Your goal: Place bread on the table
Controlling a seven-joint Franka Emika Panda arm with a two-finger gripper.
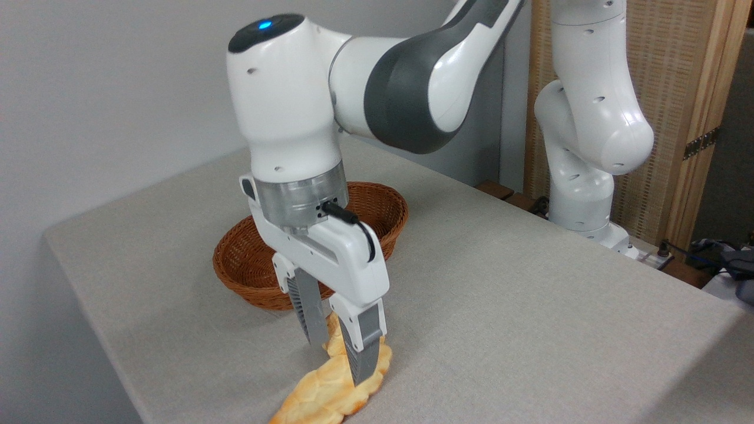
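The bread [327, 391], a braided golden loaf, lies slanted at the table's [530, 306] front, and its near end is cut off by the picture's lower edge. My gripper [339, 362] comes straight down on the loaf's far end. One finger [311, 312] stands behind it and the other finger [364, 347] in front. The loaf sits between them and neither presses on it. The loaf's lower part touches the cloth.
A brown wicker basket [377, 206] stands just behind the gripper, and what shows of its inside is bare. The arm's white base [583, 194] rises at the table's far right edge. A wooden screen [683, 88] and cables [730, 259] lie beyond it.
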